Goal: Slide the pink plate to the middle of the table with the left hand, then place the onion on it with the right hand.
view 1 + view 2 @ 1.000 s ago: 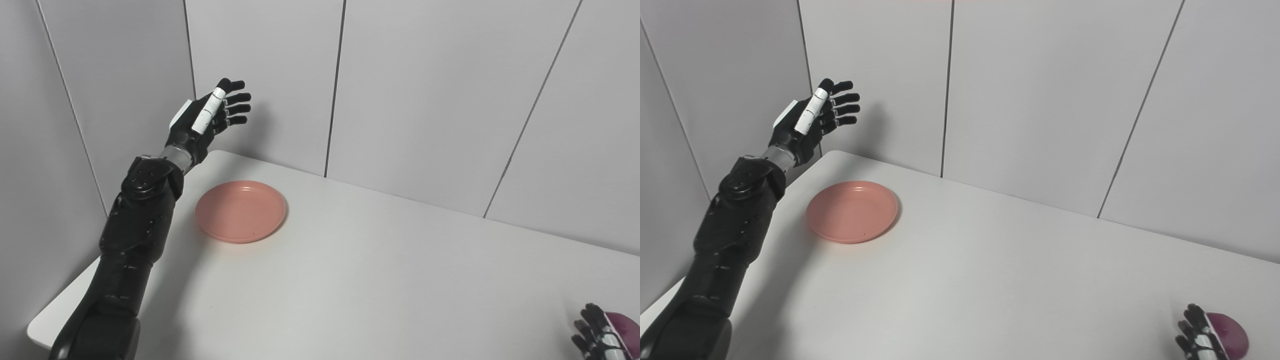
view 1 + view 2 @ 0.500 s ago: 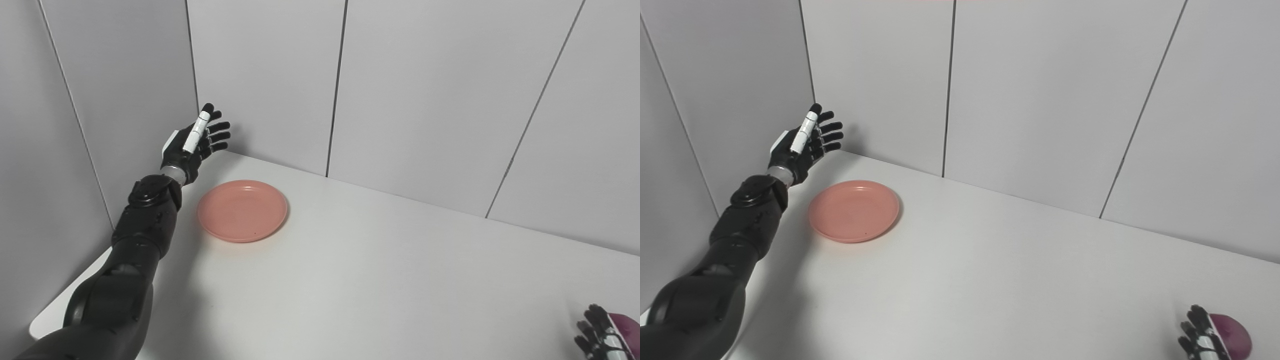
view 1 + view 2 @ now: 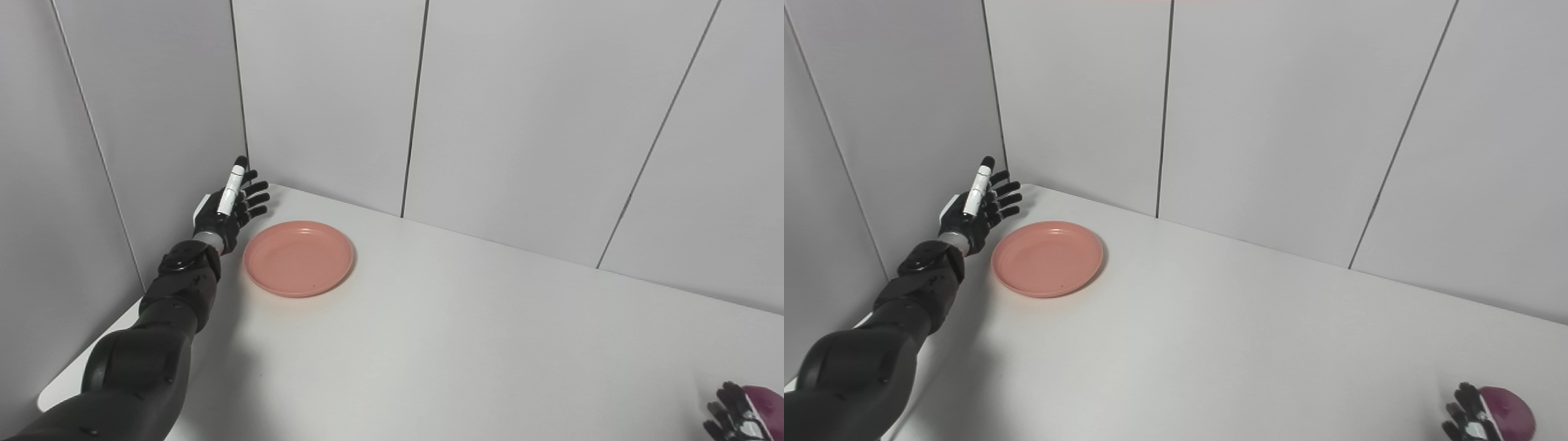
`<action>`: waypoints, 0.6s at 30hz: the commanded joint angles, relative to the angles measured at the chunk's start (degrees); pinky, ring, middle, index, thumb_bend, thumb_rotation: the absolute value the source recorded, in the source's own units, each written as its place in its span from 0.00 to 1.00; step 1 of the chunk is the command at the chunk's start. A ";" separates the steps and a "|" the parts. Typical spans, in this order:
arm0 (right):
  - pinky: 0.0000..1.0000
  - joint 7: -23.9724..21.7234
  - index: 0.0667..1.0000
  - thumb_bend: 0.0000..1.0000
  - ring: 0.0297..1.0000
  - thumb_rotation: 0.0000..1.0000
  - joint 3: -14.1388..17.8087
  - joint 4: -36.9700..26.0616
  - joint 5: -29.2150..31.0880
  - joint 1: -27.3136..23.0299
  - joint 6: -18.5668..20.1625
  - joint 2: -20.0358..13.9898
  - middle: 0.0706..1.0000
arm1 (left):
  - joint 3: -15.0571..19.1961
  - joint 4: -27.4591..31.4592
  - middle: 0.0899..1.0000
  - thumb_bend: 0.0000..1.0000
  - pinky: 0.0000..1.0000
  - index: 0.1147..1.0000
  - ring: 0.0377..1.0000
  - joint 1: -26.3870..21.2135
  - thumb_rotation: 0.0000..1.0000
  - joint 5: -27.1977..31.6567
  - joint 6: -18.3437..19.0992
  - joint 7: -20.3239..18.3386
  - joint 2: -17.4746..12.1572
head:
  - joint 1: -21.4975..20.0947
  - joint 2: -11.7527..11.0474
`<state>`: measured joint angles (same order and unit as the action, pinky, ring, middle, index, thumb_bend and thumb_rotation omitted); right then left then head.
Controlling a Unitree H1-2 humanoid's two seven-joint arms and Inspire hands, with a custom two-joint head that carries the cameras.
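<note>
Your left hand (image 3: 229, 205) hovers low over the far left corner of the worktop (image 3: 459, 343), fingers spread apart and holding nothing, just beside the left rim of the pink plate (image 3: 298, 258) but not touching it. The plate lies flat near that corner, well apart from the onion (image 3: 1510, 418) at the near right edge. Your right hand (image 3: 1467, 421) sits against the onion's left side, mostly cut off, but it is open and not gripping.
</note>
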<state>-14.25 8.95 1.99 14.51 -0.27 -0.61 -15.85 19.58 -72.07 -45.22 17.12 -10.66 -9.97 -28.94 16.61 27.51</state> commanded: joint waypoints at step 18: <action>1.00 0.61 0.97 0.82 0.99 0.91 0.07 -3.90 1.05 3.50 2.99 -1.03 0.99 | 0.13 -3.48 0.80 0.83 0.84 0.81 0.82 -1.95 0.80 0.54 -4.95 -1.06 -1.10 | -0.54 1.87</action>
<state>-13.73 8.85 -0.86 15.37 2.46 0.04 -16.08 19.57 -75.88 -45.05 17.13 -12.89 -10.04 -28.92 16.08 29.27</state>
